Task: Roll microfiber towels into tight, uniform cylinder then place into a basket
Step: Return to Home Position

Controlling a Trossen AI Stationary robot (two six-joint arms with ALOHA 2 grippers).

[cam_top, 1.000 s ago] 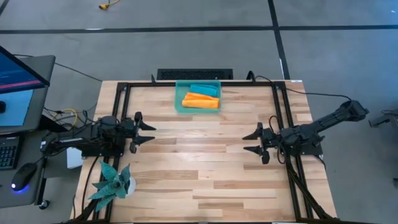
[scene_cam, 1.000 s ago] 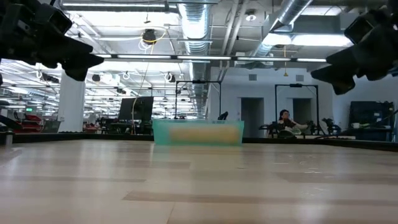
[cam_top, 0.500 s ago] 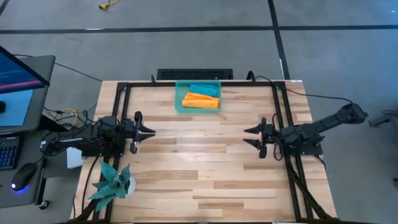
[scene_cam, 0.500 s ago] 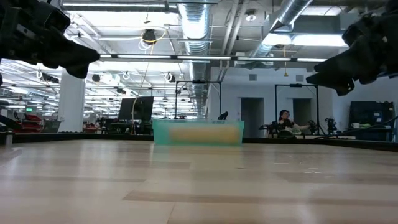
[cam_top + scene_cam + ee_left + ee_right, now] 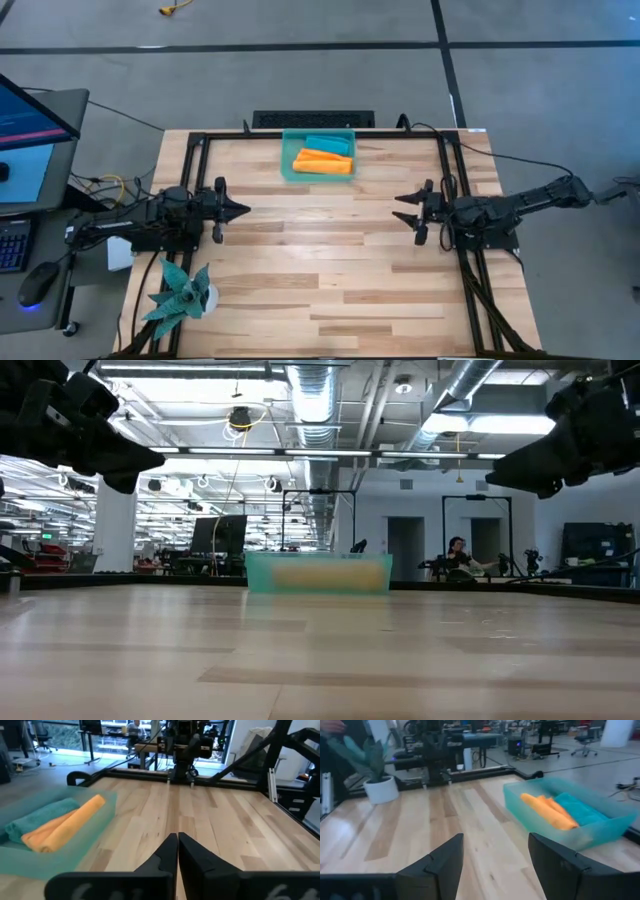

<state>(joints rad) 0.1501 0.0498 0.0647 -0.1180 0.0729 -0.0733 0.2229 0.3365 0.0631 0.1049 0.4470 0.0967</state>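
Evidently done: orange towel [image 5: 322,162] and teal towel [image 5: 329,144] lie rolled, side by side, in basket [image 5: 286,168] at worktop [image 5: 320,270] 12 o'clock. Left end effector [image 5: 240,210], 9 o'clock, fingers together. Right end effector [image 5: 402,208], 3 o'clock, fingers apart, empty. Only homing seems left.

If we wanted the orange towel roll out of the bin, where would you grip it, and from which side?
Probably at mid-length of the orange roll, coming straight down from above: it lies flat in the teal bin, whose walls block side approaches.
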